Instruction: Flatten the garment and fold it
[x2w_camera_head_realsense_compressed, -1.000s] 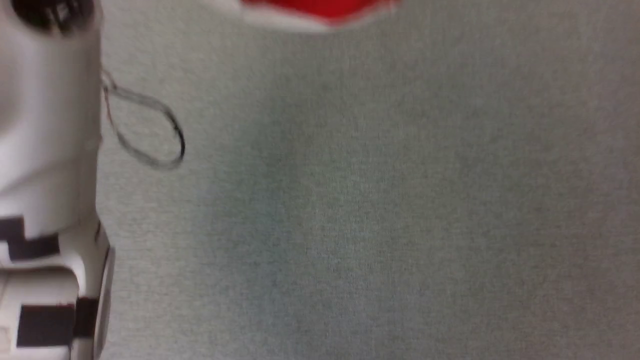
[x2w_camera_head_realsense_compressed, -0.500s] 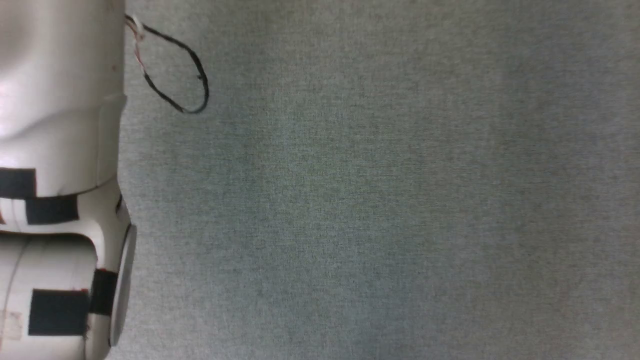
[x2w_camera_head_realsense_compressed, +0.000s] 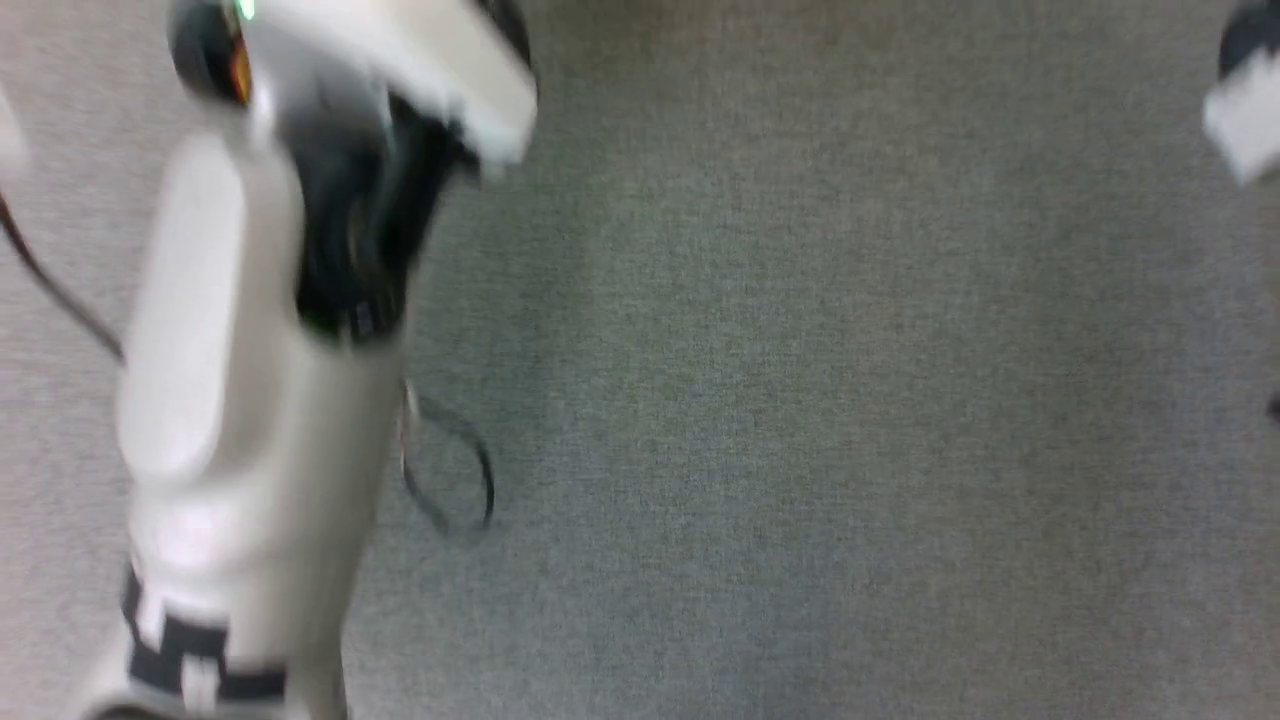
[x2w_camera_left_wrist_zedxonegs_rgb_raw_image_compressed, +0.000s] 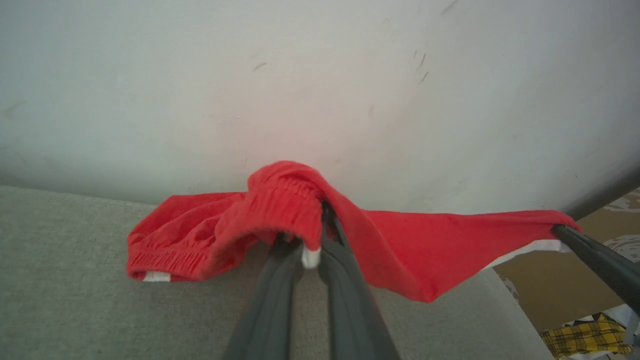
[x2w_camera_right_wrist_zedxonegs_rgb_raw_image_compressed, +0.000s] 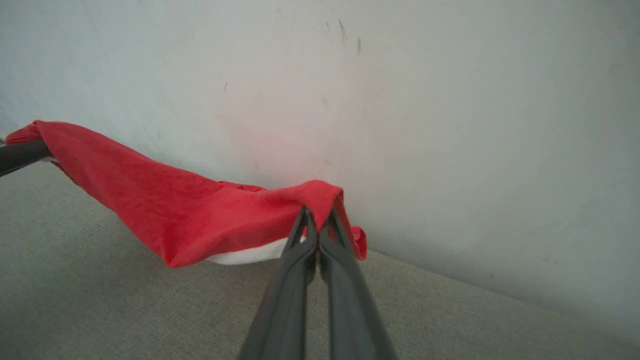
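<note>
Garment (x2w_camera_left_wrist_zedxonegs_rgb_raw_image_compressed: 415, 250) stretches between clamped left jaws and right jaws.

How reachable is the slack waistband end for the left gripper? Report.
Probably not yet: the left gripper is shut on the garment and must release first. Nothing else lies between it and the slack waistband end.

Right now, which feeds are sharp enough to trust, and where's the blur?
Head view: heavily motion-blurred, the pale forearm and cable loop smeared. Left wrist view: sharp on the garment, waistband ribbing readable at the left gripper. Right wrist view: crisp where the right gripper pinches the cloth; faint pink cast on the wall, no glare.
</note>
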